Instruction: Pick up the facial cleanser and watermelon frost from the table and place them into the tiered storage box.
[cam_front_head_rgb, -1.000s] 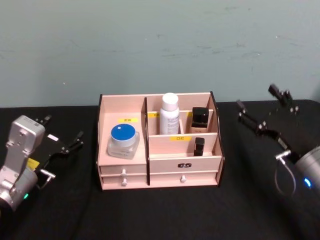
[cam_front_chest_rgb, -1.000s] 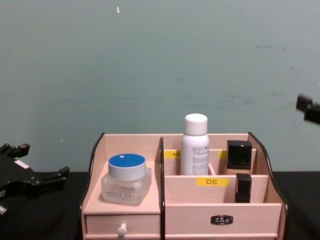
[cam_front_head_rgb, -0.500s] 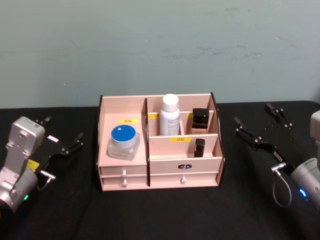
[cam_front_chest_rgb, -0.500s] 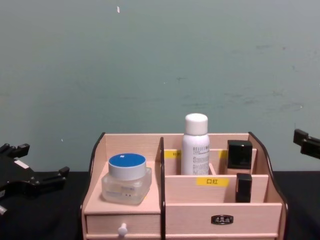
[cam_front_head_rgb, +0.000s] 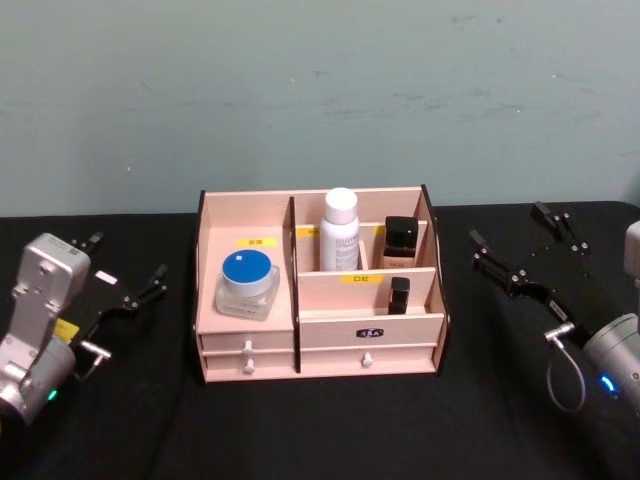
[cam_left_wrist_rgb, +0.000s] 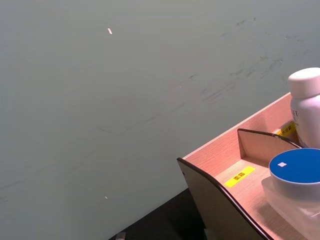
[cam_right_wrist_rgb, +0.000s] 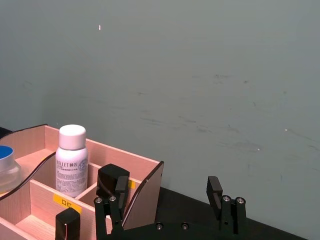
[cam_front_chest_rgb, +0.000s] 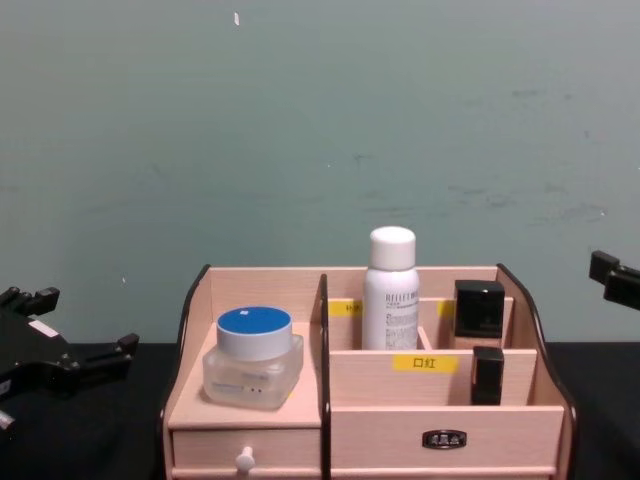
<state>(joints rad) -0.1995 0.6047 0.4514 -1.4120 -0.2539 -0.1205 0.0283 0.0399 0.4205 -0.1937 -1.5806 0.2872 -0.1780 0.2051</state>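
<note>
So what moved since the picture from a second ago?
The right gripper came down from higher up and now sits open, well above the table to the right of the tiered storage box, holding nothing. The left gripper stayed open on its side. The white bottle and blue-lidded jar inside haven't moved.

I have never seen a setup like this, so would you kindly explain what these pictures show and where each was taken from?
This is a two-armed robot at a black table. One camera on its head looks down, one on its chest looks across, and one sits on each wrist. The left gripper and the right gripper rest on either side of the tiered storage box, both open and holding nothing. Inside the box stand a blue-lidded jar, a white bottle, a black-capped bottle and a small black tube. The wrist views look past the box's ends toward the grey-green wall.
</note>
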